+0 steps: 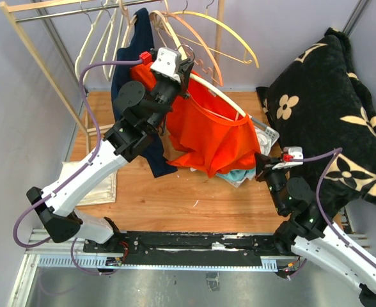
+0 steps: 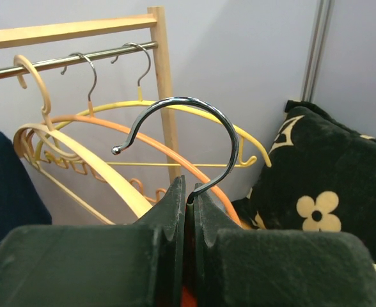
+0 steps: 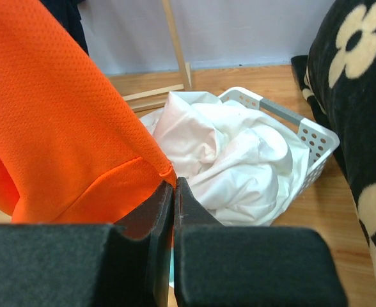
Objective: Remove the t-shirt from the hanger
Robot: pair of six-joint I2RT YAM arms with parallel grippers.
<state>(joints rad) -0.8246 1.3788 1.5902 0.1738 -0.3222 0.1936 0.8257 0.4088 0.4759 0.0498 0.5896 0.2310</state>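
One orange t-shirt [image 1: 213,131] draped on one cream hanger [image 1: 221,96] above the desk [image 1: 175,198], left hand [image 2: 188,192] pressed together on the hanger's chrome hook [image 2: 229,137], right hand [image 3: 174,185] pinching the shirt's lower hem, one white basket [image 3: 316,137] just beyond.

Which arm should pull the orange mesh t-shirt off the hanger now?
Right. The right gripper is shut on the orange mesh t-shirt at its lower corner, ready to pull. The left gripper is clamped on the hanger's chrome hook, steadying it.
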